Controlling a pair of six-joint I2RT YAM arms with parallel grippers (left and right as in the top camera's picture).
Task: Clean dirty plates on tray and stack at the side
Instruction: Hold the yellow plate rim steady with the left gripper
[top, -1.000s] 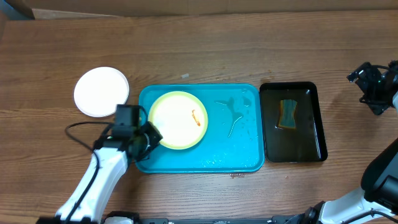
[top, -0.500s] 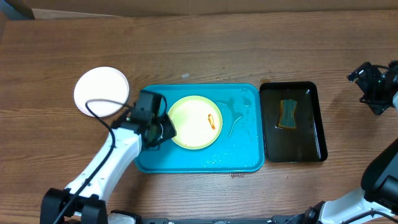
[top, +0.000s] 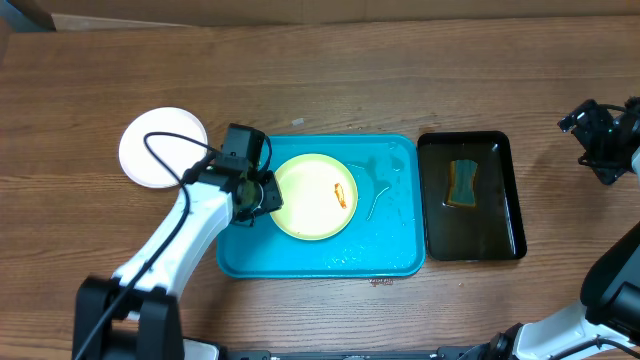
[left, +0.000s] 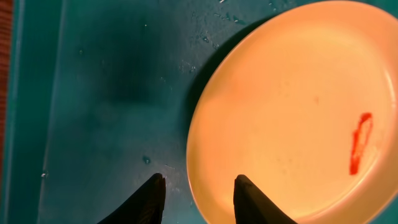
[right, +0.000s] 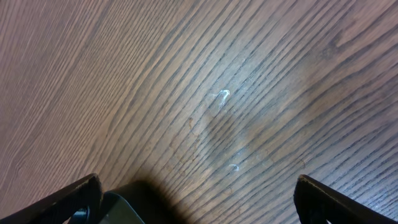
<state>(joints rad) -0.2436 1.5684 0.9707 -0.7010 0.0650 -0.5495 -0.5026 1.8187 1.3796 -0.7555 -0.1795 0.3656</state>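
Since a second ago, the yellow plate (top: 312, 196) has slid from the left end of the blue tray (top: 385, 258) to its middle. The left jaws now stand slightly apart, astride its left rim. It lies flat with its red smear (top: 341, 193) facing up, probably parked for wiping. A white plate (top: 160, 147) sits on the bench (top: 330, 80) to the left. The right jaws gape wide, far right, beyond the black tray (top: 500, 225) holding the sponge (top: 463, 183). Wet tray floor lies open to the right of the plate.
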